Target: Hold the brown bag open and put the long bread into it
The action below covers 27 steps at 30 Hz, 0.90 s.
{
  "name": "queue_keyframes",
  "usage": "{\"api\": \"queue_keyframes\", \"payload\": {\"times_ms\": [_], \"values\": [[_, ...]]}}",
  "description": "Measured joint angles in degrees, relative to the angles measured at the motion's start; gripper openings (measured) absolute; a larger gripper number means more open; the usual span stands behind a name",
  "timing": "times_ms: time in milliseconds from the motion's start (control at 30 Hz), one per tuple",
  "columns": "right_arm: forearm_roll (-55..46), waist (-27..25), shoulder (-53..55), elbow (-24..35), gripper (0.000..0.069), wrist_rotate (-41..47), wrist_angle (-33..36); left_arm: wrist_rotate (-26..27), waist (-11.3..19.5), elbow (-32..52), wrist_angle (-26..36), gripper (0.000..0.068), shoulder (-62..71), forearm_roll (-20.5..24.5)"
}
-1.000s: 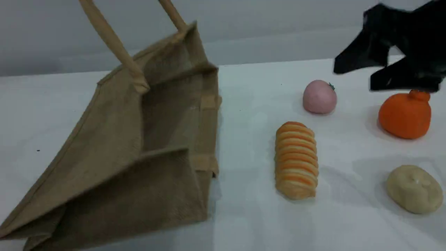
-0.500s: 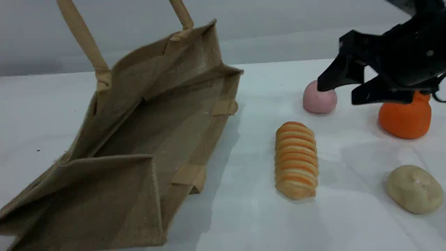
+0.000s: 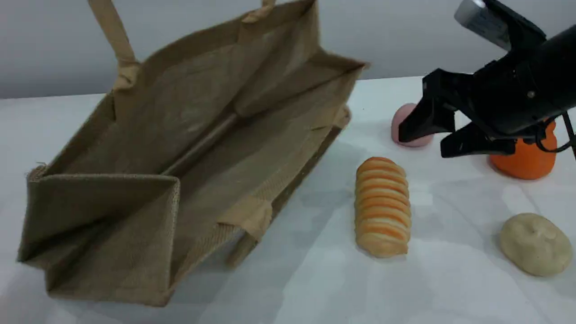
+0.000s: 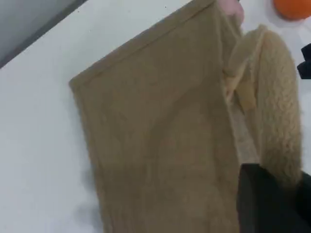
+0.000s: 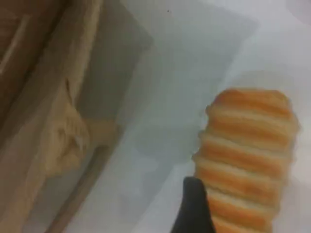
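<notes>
The brown bag (image 3: 202, 135) stands tilted on the left of the table, its mouth gaping wide toward the right. Its beige handles (image 3: 112, 31) run up out of the top edge. In the left wrist view my left gripper (image 4: 272, 204) is shut on a thick beige handle (image 4: 277, 111), with the bag's woven side (image 4: 155, 145) below it. The long bread (image 3: 382, 207) lies lengthwise on the table just right of the bag. My right gripper (image 3: 422, 145) hovers open above the table, behind and right of the loaf. Its wrist view shows one fingertip (image 5: 194, 208) beside the bread (image 5: 248, 155).
A pink ball (image 3: 405, 121) sits half hidden behind the right gripper. An orange fruit (image 3: 524, 159) lies under the right arm. A pale oval lump (image 3: 535, 243) rests at the front right. All of it stands on a white table (image 3: 315, 279).
The bag has been pulled up and spread, its mouth opening wider and swinging right. My right gripper has come left and down, from over the orange fruit toward the bread.
</notes>
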Motion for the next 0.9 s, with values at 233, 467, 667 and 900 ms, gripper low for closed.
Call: {"api": "queue_keyframes", "payload": {"times_ms": [233, 467, 667, 900], "values": [[0.0, 0.0, 1.8, -0.7, 0.0479, -0.7, -2.1, 1.0, 0.0, 0.0, 0.6, 0.0086, 0.0, 0.0], [0.0, 1.2, 5.9, -1.7, 0.0479, -1.3, 0.7, 0.7, 0.0, 0.0, 0.6, 0.0086, 0.0, 0.1], [0.0, 6.6, 8.6, -5.4, 0.0479, -1.7, -4.4, 0.4, 0.0, 0.0, 0.5, 0.0086, 0.0, 0.0], [0.1, 8.6, 13.2, -9.2, 0.0479, -1.5, -11.4, -0.2, 0.0, 0.0, 0.5, 0.0086, 0.0, -1.4]]}}
